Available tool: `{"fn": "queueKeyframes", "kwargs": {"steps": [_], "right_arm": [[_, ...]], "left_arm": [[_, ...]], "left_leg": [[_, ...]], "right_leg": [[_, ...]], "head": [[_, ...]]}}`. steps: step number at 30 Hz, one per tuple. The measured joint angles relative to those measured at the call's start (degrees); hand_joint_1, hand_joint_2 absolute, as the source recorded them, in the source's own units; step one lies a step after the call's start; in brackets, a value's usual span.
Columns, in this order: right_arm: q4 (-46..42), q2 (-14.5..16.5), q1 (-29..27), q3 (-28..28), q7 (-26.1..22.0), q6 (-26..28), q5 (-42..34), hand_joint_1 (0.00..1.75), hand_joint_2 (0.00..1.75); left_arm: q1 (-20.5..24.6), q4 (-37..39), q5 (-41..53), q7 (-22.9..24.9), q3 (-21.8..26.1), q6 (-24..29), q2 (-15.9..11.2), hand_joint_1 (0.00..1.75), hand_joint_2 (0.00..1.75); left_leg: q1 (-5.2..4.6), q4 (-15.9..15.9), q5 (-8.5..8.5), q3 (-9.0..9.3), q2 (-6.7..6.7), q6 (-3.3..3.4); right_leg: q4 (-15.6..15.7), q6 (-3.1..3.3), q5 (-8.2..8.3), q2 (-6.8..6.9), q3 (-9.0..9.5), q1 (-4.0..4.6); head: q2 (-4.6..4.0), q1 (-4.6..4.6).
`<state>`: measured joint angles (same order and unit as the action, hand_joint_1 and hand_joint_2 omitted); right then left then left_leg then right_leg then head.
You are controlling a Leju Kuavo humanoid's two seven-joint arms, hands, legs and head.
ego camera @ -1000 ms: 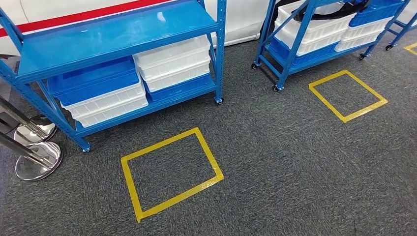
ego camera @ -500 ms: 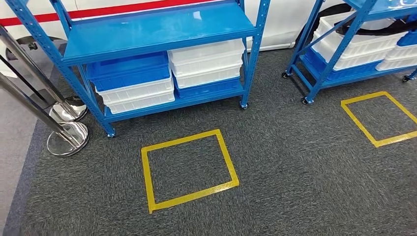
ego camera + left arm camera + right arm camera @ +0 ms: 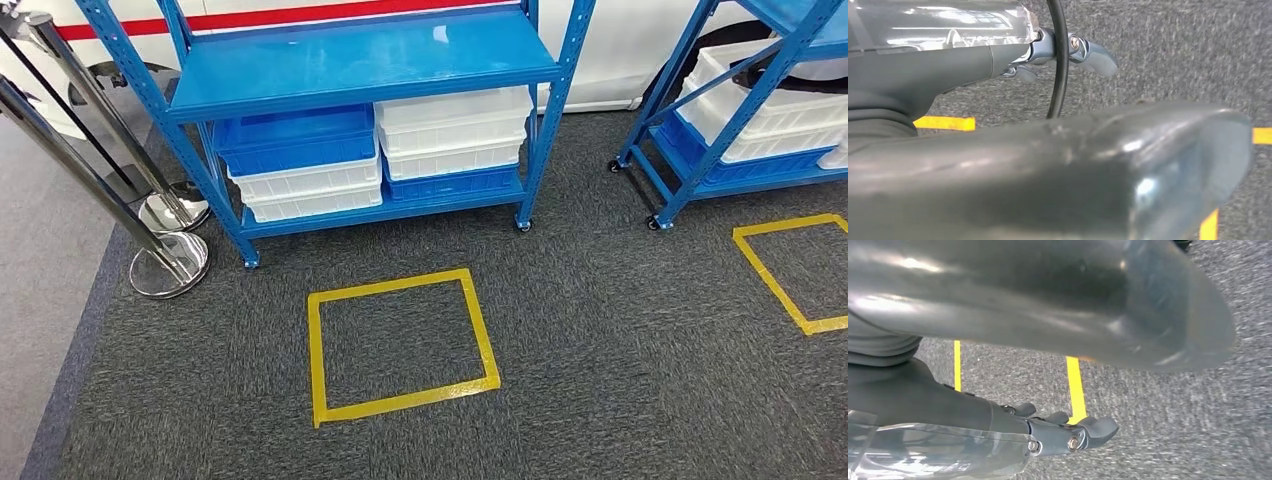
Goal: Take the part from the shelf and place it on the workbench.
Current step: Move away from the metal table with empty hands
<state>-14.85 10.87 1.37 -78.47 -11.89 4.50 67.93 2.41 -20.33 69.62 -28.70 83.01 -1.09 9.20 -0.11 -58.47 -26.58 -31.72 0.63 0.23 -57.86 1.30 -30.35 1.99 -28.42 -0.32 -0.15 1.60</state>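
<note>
The whole scene is shifted since a second ago: the camera has turned, and the blue shelf with its stacked bins is now squarely faced. No part can be made out yet. The left hand and right hand are hung over carpet, fingers loose, nothing held. The approach seems nearly done.

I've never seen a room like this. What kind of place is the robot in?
Probably a workshop or small warehouse set up for robot practice. There are blue metal shelves on wheels holding stacked blue and white plastic bins, yellow tape squares marked on grey carpet, and shiny barrier posts at the side.
</note>
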Motion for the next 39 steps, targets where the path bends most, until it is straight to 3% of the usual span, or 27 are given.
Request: {"fn": "queueKeyframes", "kwargs": {"steps": [4, 6, 8, 9, 10, 11, 13, 15, 18, 19, 21, 23, 25, 26, 27, 29, 30, 31, 34, 35, 37, 39], "right_arm": [[0.0, 0.0, 0.3, -0.1, 0.0, 0.0, 0.0, 0.0, 0.0], [0.0, -0.1, 0.3, -0.1, 0.0, 0.0, 0.0, 0.0, 0.0], [0.0, -0.1, 0.3, -0.2, 0.0, 0.0, 0.0, 0.0, 0.0], [0.0, -0.1, 0.2, -0.3, 0.0, 0.0, 0.0, 0.0, 0.0], [0.0, -0.1, 0.1, -0.3, 0.0, 0.0, 0.0, 0.0, 0.0], [0.0, -0.2, 0.0, -0.4, 0.0, 0.0, 0.0, 0.0, 0.0], [0.0, -0.3, -0.3, -0.5, 0.0, 0.0, 0.0, 0.0, 0.0], [0.0, -0.4, -0.4, -0.6, 0.0, -0.1, 0.0, 0.0, 0.0], [0.0, -0.4, -0.3, -0.6, 0.0, -0.2, 0.0, 0.0, 0.0], [0.0, -0.4, -0.3, -0.6, 0.0, -0.2, 0.0, 0.0, 0.0], [0.0, -0.4, -0.3, -0.7, 0.1, -0.3, 0.0, 0.0, 0.0], [0.0, -0.5, -0.3, -0.7, 0.1, -0.4, 0.1, 0.0, 0.0], [0.0, -0.5, -0.3, -0.7, 0.2, -0.4, 0.1, 0.0, 0.0], [0.0, -0.5, -0.4, -0.7, 0.3, -0.4, 0.1, 0.0, 0.0], [0.0, -0.5, -0.4, -0.7, 0.3, -0.4, 0.1, 0.0, 0.0], [0.0, -0.4, -0.5, -0.7, 0.3, -0.5, 0.2, 0.0, 0.0], [0.0, -0.3, -0.4, -0.7, 0.4, -0.5, 0.3, 0.0, 0.0], [0.0, -0.3, -0.3, -0.7, 0.4, -0.5, 0.4, 0.0, 0.0], [0.0, -0.3, -0.2, -0.7, 0.4, -0.6, 0.5, 0.0, 0.0], [0.0, -0.3, -0.2, -0.7, 0.4, -0.6, 0.6, 0.0, 0.0], [0.0, -0.3, 0.1, -0.7, 0.4, -0.6, 0.7, 0.0, 0.0], [0.0, -0.3, 0.2, -0.7, 0.4, -0.6, 0.8, 0.0, 0.0]], "left_arm": [[-0.4, 0.0, 0.0, -0.1, 0.1, 0.0, 0.0, 0.0, 0.0], [-0.3, 0.0, 0.0, -0.1, 0.1, 0.0, 0.0, 0.0, 0.0], [-0.2, 0.0, 0.0, -0.1, 0.1, 0.0, 0.0, 0.0, 0.0], [-0.2, 0.0, 0.0, -0.1, 0.1, 0.0, 0.0, 0.0, 0.0], [-0.2, 0.0, 0.0, -0.1, 0.1, 0.0, 0.0, 0.0, 0.0], [-0.3, 0.0, 0.0, -0.1, 0.2, 0.0, 0.1, 0.0, 0.0], [-0.4, 0.0, 0.0, -0.1, 0.2, 0.0, 0.2, 0.0, 0.0], [-0.3, 0.0, 0.0, -0.1, 0.2, 0.0, 0.3, 0.0, 0.0], [-0.1, 0.0, 0.0, 0.0, 0.2, 0.0, 0.3, 0.0, 0.0], [0.0, 0.0, 0.0, 0.0, 0.2, 0.0, 0.3, 0.0, 0.0], [0.1, 0.0, 0.1, 0.0, 0.2, 0.0, 0.5, 0.0, 0.0], [0.1, 0.0, 0.1, 0.1, 0.2, 0.0, 0.5, 0.0, 0.0], [-0.2, 0.0, 0.1, 0.2, 0.2, 0.0, 0.5, 0.0, 0.0], [-0.2, 0.0, 0.1, 0.2, 0.2, 0.0, 0.5, 0.0, 0.0], [-0.3, 0.0, 0.1, 0.2, 0.2, 0.0, 0.5, 0.0, 0.0], [-0.5, 0.0, 0.2, 0.2, 0.2, 0.0, 0.5, 0.0, 0.0], [-0.6, 0.0, 0.2, 0.2, 0.2, 0.0, 0.4, 0.0, 0.0], [-0.6, -0.1, 0.3, 0.3, 0.3, 0.1, 0.4, 0.0, 0.0], [-0.6, -0.1, 0.4, 0.3, 0.3, 0.2, 0.4, 0.0, 0.0], [-0.5, -0.1, 0.5, 0.4, 0.3, 0.2, 0.5, 0.0, 0.0], [-0.4, -0.1, 0.6, 0.4, 0.3, 0.2, 0.5, 0.0, 0.0], [-0.3, -0.1, 0.7, 0.4, 0.2, 0.2, 0.5, 0.0, 0.0]], "left_leg": [[0.18, 1.8, -0.43, 1.77, -0.39, 1.19], [0.41, 2.4, -0.56, 2.86, -0.53, 1.65], [0.43, 2.5, -1.1, 3.44, -0.71, 1.89], [0.43, 2.5, -1.48, 3.84, -0.86, 1.88], [0.48, 2.5, -1.96, 4.44, -1.06, 1.75], [0.53, 2.5, -2.52, 5.19, -1.25, 1.58], [0.6, 2.3, -3.86, 6.71, -1.52, 1.08], [0.5, 2.3, -5.2, 7.49, -1.68, 0.34], [0.4, 1.5, -5.54, 8.26, -1.7, -0.68], [0.44, 0.0, -5.23, 7.88, -1.58, -0.92], [0.63, -5.9, -5.66, 4.59, -1.25, -1.41], [0.74, -12.8, -8.81, -0.44, -1.08, -1.81], [0.76, -15.1, -11.97, -3.9, -1.06, -1.77], [0.74, -13.8, -11.78, -4.56, -1.05, -1.58], [0.67, -11.1, -9.87, -4.64, -1.02, -1.25], [0.25, -4.9, -2.78, -4.4, -0.75, -0.16], [-0.02, -2.8, -0.12, -4.29, -0.61, 0.27], [-0.24, -1.7, 1.44, -4.24, -0.52, 0.61], [-0.16, -0.3, 1.13, -2.28, -0.83, 1.29], [-0.02, 0.3, 0.98, -1.29, -0.93, 1.56], [0.19, 1.0, 0.58, 0.13, -0.99, 1.97], [0.23, 1.1, -0.31, 1.09, -1.04, 2.19]], "right_leg": [[-1.7, -1.29, 0.08, -0.29, 0.22, -0.16], [-6.9, -1.71, -1.95, -1.21, -2.95, -0.32], [-14.1, -2.15, -4.62, -1.72, -8.18, -0.45], [-16.3, -2.34, -5.2, -1.75, -10.21, -0.53], [-16.4, -2.47, -4.69, -1.75, -11.24, -0.6], [-14.6, -2.53, -3.09, -1.75, -11.27, -0.67], [-7.5, -2.37, 2.42, -1.77, -9.68, -0.75], [-2.8, -1.72, 5.62, -1.79, -8.58, -0.53], [-1.8, -0.46, 5.37, -1.84, -7.75, -0.46], [-1.6, -0.04, 5.08, -1.81, -7.09, -0.58], [-1.3, 0.64, 4.31, -1.71, -5.67, -0.66], [-1.2, 0.91, 3.2, -1.72, -4.45, -0.54], [-1.2, 0.9, 1.88, -1.82, -2.87, -0.45], [-1.2, 0.85, 1.19, -1.85, -1.92, -0.4], [-1.1, 0.78, 0.48, -1.84, -0.97, -0.33], [-1.1, 0.54, -0.79, -1.9, 0.37, -0.22], [-1.1, 0.25, -1.32, -1.98, 0.75, -0.19], [-1.1, -0.11, -1.63, -2.06, 1.15, -0.19], [-2.1, -1.26, -1.5, -1.97, 2.13, -0.13], [-3.6, -1.55, -1.58, -1.94, 1.67, -0.14], [-9.1, -1.96, -3.26, -1.98, -1.56, -0.3], [-15.1, -2.34, -6.55, -2.01, -6.46, -0.44]], "head": [[0.0, -0.01], [0.0, -0.02], [0.0, -0.01], [0.0, -0.01], [0.0, -0.02], [0.0, -0.02], [0.0, -0.03], [0.0, -0.02], [0.0, 0.0], [0.0, 0.01], [0.0, 0.01], [0.0, 0.01], [0.0, 0.01], [0.0, 0.01], [0.0, 0.0], [0.0, 0.01], [0.0, 0.01], [0.0, 0.03], [0.0, 0.04], [0.0, 0.02], [0.0, 0.02], [0.0, 0.03]]}}
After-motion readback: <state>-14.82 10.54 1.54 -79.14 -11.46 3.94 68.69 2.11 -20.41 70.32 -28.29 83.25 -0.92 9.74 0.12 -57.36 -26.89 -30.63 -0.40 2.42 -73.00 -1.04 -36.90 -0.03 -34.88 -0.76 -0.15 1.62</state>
